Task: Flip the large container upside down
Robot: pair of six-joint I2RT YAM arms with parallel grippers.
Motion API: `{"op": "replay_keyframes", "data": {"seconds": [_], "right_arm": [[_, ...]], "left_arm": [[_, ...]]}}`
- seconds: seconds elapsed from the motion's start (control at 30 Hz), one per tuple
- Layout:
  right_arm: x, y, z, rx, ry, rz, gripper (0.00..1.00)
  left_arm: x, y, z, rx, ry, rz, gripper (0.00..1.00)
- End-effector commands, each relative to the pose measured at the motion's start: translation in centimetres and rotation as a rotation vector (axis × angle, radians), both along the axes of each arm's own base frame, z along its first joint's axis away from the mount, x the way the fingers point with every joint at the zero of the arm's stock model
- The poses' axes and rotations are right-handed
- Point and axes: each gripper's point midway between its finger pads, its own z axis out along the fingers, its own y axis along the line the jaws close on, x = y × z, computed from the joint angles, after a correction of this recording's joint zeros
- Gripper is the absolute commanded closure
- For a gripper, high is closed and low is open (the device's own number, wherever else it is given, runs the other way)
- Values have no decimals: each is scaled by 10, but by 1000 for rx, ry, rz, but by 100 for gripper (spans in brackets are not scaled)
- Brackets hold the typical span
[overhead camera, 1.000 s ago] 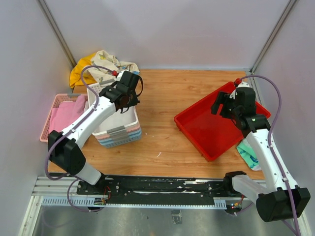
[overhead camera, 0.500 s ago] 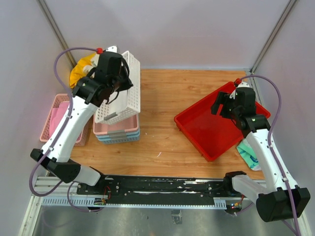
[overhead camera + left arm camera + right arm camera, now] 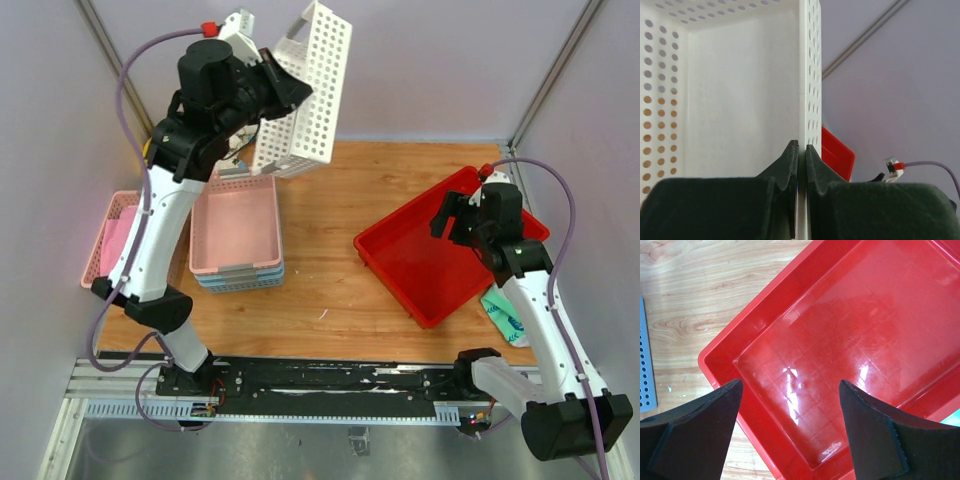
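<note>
The left gripper has its jaws pressed almost together on one thin perforated wall of the white basket. It holds this basket tilted in the air, high above the far middle of the table, to the right of the pink basket that stands near the left edge. The right gripper has its jaws spread wide with nothing between them, and it hangs above the large container without touching it. The large container sits on the right side of the table, turned diagonally to the edges, with its open side up and nothing inside. A teal cloth shows just beside its corner at the right edge. I judge that the flip is not yet begun and that the step in hand is the lifting and carrying of the white basket. The next move calls for the left jaws to carry the white basket on and let it go.
</note>
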Motion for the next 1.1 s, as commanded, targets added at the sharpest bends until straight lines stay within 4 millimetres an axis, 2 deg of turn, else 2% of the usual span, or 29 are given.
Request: {"op": "replay_keyframes", "data": {"seconds": [0.0,0.17,0.27,0.47,0.67,0.83,0.9,1.07], "right_arm": [[-11,-4,-2,-18,7,-13,20],[-18,-6,-2,-24,5,-15,20],[-23,-7,-2,-30,12,-16,20],[-27,-9,-5,-38,20,-15,20],[-22,-5,-6,-25,32,-4,20],[-18,-2,-9,-19,42,3,20],[-18,-2,-9,-16,42,4,20],[-17,-1,-6,-12,36,5,20]], "left_arm": [[15,-63,1,-140,-40,-247,100],[44,-102,-13,-252,-24,-415,100],[65,-112,-38,-362,51,-524,100],[100,-114,-91,-500,181,-567,100],[123,-110,-164,-554,349,-539,100],[133,-105,-216,-587,455,-524,100],[134,-102,-230,-605,490,-528,100],[145,-82,-272,-604,568,-450,100]]}}
